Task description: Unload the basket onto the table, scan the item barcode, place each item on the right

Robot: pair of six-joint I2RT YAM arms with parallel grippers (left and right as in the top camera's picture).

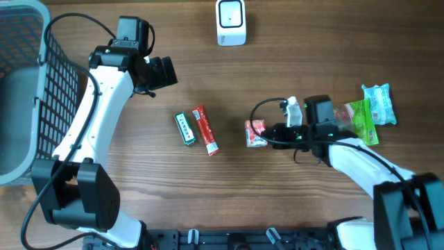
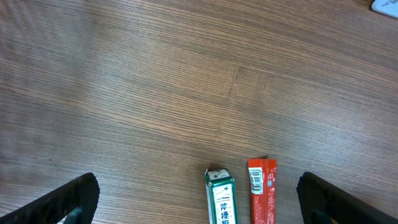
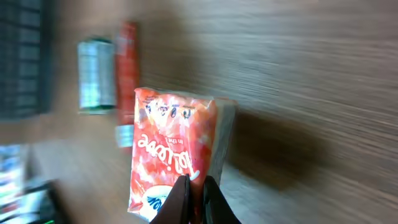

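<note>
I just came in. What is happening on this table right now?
The right gripper is shut on the lower edge of a red snack packet near the middle of the table. The left gripper hangs open and holds nothing. A green box and a red stick pack lie side by side, untouched. The white scanner stands at the far edge, apart from the packet, so the barcode is not at the scanner yet.

Wooden worktop [image 1: 229, 194], grey mesh basket [image 1: 61, 90] at its left edge, small green box [image 1: 184, 128] lying flat mid-worktop, long red stick pack [image 1: 205, 130] just beside it on the right, roughly parallel, green snack bag [image 1: 362, 119] and pale green packet [image 1: 379, 103] together far right
</note>
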